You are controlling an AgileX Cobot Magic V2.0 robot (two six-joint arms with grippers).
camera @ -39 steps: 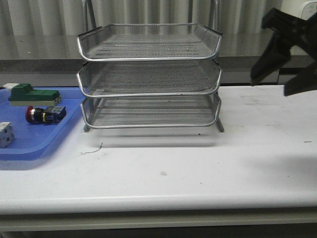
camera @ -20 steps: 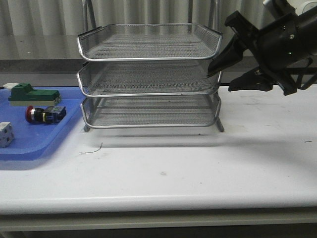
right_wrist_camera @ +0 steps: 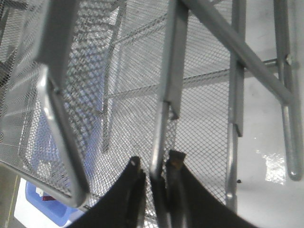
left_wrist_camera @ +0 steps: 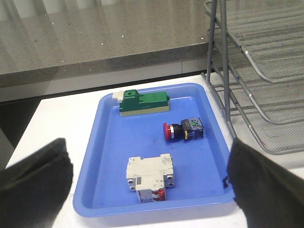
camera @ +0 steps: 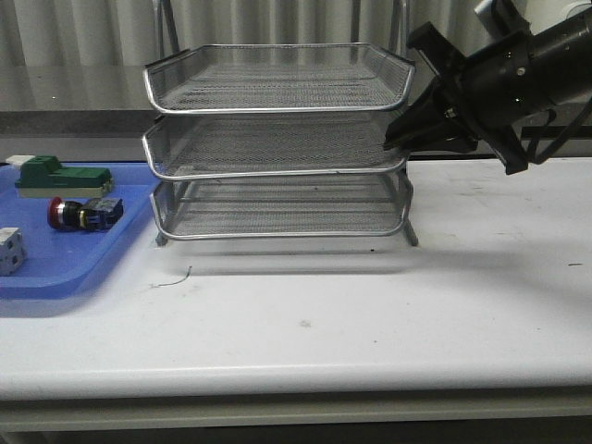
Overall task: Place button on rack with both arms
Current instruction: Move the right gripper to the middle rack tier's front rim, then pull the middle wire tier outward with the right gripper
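Observation:
The button lies on its side in the blue tray, red head to the left; it also shows in the left wrist view. The three-tier wire rack stands mid-table. My right gripper is at the right front corner of the middle tier. In the right wrist view its fingers are closed on either side of the chrome rim, gripper. My left gripper hangs wide open and empty above the tray, short of the button; it is outside the front view.
The blue tray at the left also holds a green block and a white breaker-like cube. A thin wire scrap lies before the rack. A grey counter ledge runs behind the table.
My right arm swung in from the far right to the rack's right side. Its jaws went from wide open to closed round the middle tier's rim.

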